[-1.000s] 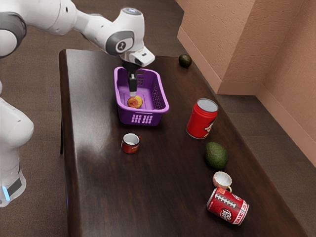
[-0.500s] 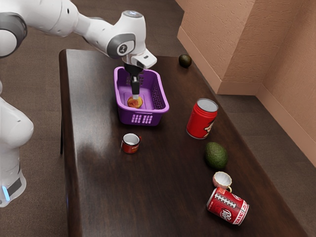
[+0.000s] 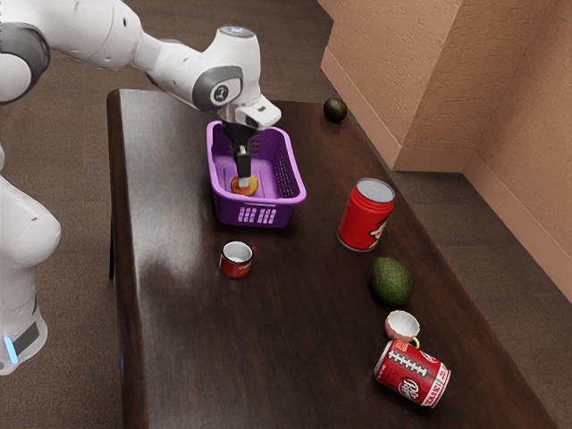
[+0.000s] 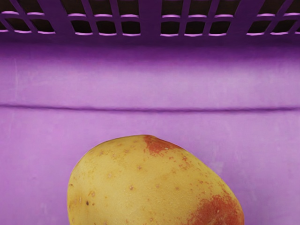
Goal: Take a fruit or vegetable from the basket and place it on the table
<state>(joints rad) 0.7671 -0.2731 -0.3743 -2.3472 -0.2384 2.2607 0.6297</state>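
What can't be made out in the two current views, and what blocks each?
- Potato's lower part: wrist view, cut off by the lower edge.
- Lettering on the small mug: exterior view, too small.
- Dark round thing at the far edge: exterior view, too small to identify surely.
- Arm's upper parts: exterior view, cut off by the edges.

Stands at the exterior view's left on a white base [image 3: 29, 350], marked low down by a light-blue strip [image 3: 10, 349]. Swells into a broad, rounded white link [image 3: 25, 223] above that. Shows a dark-grey-banded joint [image 3: 20, 64] at the upper left, and from there stretches a white forearm [image 3: 103, 34] toward the exterior view's right, sloping downward. Bends at the thick wrist [image 3: 219, 88], capped by a rounded, upright housing [image 3: 236, 52]. Carries the black claw [image 3: 243, 185] below, aimed almost straight down, with a pale end.
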